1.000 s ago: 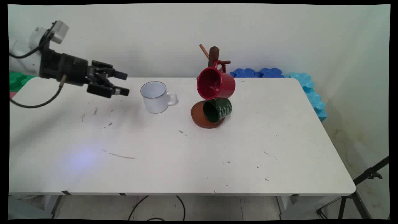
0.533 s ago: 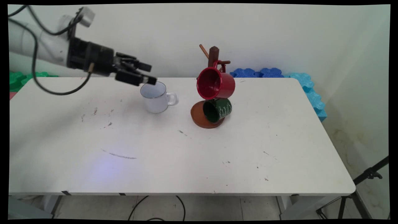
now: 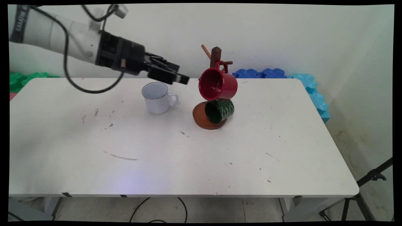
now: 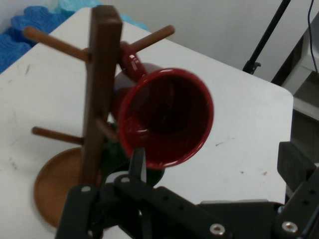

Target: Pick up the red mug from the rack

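While the gripper (image 3: 183, 79) has swung rightward past the white mug (image 3: 156, 98) near the tabletop's far edge, it now hangs empty, fingers spread, beside the red mug (image 3: 217, 84). That mug hangs on the wooden rack (image 3: 215, 56), green mug (image 3: 220, 110) below.

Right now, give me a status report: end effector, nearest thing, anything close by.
End effector open, empty, above the table. Nearest: red mug hanging on wooden mug tree. White mug below, green mug under the red.

Green mug (image 3: 220, 110): white lettering, probably script, illegible.
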